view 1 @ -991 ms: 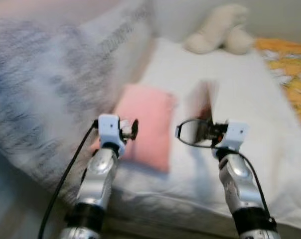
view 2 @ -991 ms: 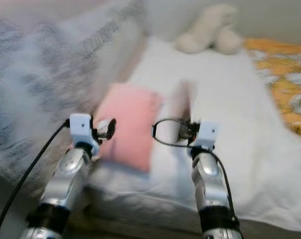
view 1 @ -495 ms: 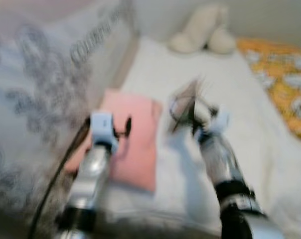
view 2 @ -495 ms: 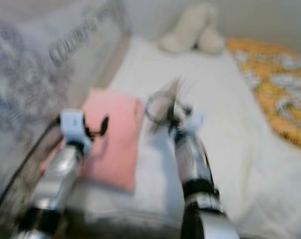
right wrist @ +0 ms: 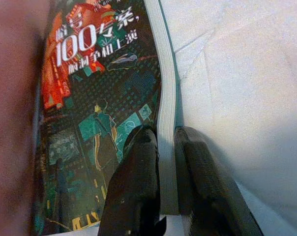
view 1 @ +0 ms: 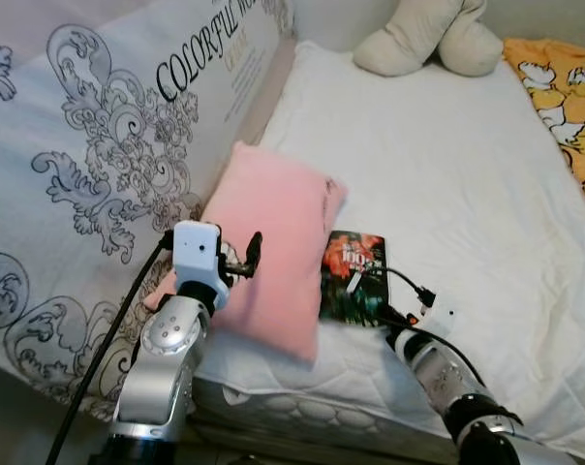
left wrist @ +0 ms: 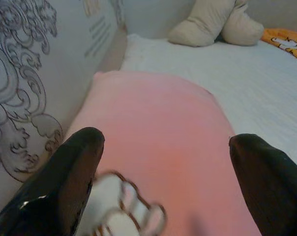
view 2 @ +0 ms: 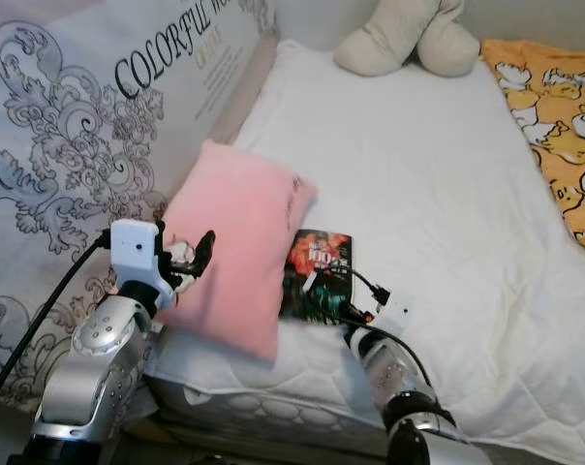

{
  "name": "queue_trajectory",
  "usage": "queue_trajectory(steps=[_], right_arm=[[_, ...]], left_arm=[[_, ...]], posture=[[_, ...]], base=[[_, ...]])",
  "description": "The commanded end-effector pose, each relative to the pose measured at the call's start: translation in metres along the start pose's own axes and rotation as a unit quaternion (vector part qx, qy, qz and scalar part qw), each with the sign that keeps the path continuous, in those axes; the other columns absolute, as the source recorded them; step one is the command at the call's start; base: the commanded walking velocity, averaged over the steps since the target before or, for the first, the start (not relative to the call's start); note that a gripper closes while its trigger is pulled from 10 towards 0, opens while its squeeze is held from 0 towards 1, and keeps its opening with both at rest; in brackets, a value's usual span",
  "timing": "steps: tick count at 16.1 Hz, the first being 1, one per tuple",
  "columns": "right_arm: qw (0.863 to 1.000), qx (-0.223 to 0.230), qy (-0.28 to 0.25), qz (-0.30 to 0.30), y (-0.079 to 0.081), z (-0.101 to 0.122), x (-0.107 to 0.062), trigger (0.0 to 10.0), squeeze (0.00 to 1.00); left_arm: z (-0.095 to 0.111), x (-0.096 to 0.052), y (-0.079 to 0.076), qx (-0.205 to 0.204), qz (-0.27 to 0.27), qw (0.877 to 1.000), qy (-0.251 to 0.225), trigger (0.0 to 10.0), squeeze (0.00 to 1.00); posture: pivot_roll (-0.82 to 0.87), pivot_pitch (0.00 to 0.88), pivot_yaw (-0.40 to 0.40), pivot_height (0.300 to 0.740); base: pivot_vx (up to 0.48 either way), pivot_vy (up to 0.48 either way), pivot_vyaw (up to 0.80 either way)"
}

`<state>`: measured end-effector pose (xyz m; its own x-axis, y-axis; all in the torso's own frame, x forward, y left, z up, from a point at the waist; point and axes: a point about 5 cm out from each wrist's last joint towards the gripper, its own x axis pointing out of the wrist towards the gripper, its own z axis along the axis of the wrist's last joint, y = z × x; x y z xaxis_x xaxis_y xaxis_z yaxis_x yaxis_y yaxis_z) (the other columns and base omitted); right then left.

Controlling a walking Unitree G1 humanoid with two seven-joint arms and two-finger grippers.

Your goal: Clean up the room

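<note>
A dark paperback book (view 1: 353, 276) with red and teal cover art lies flat on the white mattress (view 1: 447, 174), its left edge against a pink pillow (view 1: 273, 242). My right gripper (right wrist: 163, 136) is shut on the book's page edge (right wrist: 165, 118), one finger over the cover and one under. Seen from the head, the right gripper (view 1: 382, 302) is at the book's near right corner. My left gripper (left wrist: 165, 140) is open, hovering just above the near end of the pink pillow (left wrist: 163, 128), holding nothing.
A large white cushion (view 1: 108, 165) printed with grey scrolls and "COLORFUL" leans along the bed's left side. A beige plush toy (view 1: 428, 39) sits at the bed's far end. An orange patterned blanket (view 1: 569, 97) covers the far right. The mattress front edge (view 1: 302, 412) is right below my arms.
The right arm has lowered; the book, earlier held upright above the bed, now lies flat on the mattress beside the pink pillow. The head camera shifted and is sharp now.
</note>
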<state>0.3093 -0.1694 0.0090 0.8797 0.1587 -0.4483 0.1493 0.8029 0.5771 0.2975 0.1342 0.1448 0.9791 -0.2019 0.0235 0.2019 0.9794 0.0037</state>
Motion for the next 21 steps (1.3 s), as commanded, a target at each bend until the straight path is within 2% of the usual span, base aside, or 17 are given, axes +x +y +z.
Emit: queue_trajectory(steps=[1, 3, 5, 6, 8, 10, 12, 14, 16, 17, 19, 21], right_arm=[[0.998, -0.029, 0.045, -0.024, -0.01, -0.015, -0.004, 0.0, 0.0], [0.998, -0.059, 0.028, -0.026, -0.007, -0.001, -0.001, 0.0, 0.0], [0.996, -0.085, 0.032, -0.019, 0.005, 0.002, 0.004, 0.0, 0.0], [0.994, -0.101, 0.032, -0.018, 0.013, 0.001, 0.007, 10.0, 1.0], [0.995, -0.093, 0.026, -0.018, 0.017, -0.002, 0.008, 10.0, 1.0], [0.998, -0.054, 0.023, -0.026, 0.021, -0.009, 0.009, 10.0, 1.0], [0.998, -0.05, 0.023, -0.024, 0.025, -0.012, 0.01, 10.0, 1.0], [0.998, -0.063, 0.015, -0.021, 0.028, -0.011, 0.011, 10.0, 1.0], [0.995, -0.097, -0.006, -0.001, 0.034, -0.007, 0.011, 10.0, 1.0], [0.991, -0.133, -0.018, -0.001, 0.031, -0.008, 0.009, 10.0, 1.0], [0.987, -0.157, -0.042, -0.007, 0.021, -0.007, 0.002, 10.0, 1.0], [0.985, -0.147, -0.083, -0.014, 0.016, 0.0, -0.005, 10.0, 1.0]], left_arm=[[0.0, -0.003, -0.004, -0.006, -0.007, 1.0, 0.005, 10.0, 0.0], [-0.001, -0.002, -0.008, -0.009, -0.014, 1.0, 0.006, 10.0, 0.0], [-0.001, 0.0, -0.01, -0.009, -0.017, 1.0, 0.009, 10.0, 0.0], [0.001, 0.001, -0.01, -0.008, -0.018, 1.0, 0.006, 10.0, 0.0], [0.002, 0.004, -0.008, -0.005, -0.017, 1.0, 0.002, 10.0, 0.0], [0.004, 0.012, -0.01, 0.007, -0.028, 1.0, -0.01, 10.0, 0.0], [0.005, 0.015, -0.013, 0.005, -0.036, 0.999, -0.013, 10.0, 0.0], [0.004, 0.018, -0.017, 0.002, -0.044, 0.999, -0.012, 10.0, 0.0], [-0.002, 0.022, -0.02, -0.013, -0.049, 0.999, 0.002, 10.0, 0.0], [-0.005, 0.024, -0.024, -0.017, -0.06, 0.998, 0.001, 10.0, 0.0], [-0.009, 0.027, -0.032, -0.018, -0.078, 0.997, 0.005, 10.0, 0.0], [-0.01, 0.031, -0.036, -0.013, -0.09, 0.996, 0.003, 10.0, 0.0]], posture=[[0.37, 0.205, 0.045, 0.74], [0.36, 0.198, 0.044, 0.74], [0.35, 0.187, 0.035, 0.74], [0.35, 0.174, 0.028, 0.74], [0.34, 0.159, 0.021, 0.74], [0.32, 0.12, 0.015, 0.74], [0.31, 0.1, 0.013, 0.74], [0.29, 0.075, 0.01, 0.74], [0.26, 0.025, 0.004, 0.74], [0.23, 0.0, 0.002, 0.74], [0.21, 0.0, 0.002, 0.74], [0.19, 0.0, 0.002, 0.74]], base=[[0.0, 0.0, 0.0], [0.0, 0.0, 0.0], [0.0, 0.0, 0.0], [0.0, 0.0, 0.0], [0.0, 0.0, 0.0], [0.0, 0.0, 0.0], [0.0, 0.0, 0.0], [0.0, 0.0, 0.0], [0.0, 0.0, 0.0], [0.0, 0.0, 0.0], [0.0, 0.0, 0.0], [0.0, 0.0, 0.0]])
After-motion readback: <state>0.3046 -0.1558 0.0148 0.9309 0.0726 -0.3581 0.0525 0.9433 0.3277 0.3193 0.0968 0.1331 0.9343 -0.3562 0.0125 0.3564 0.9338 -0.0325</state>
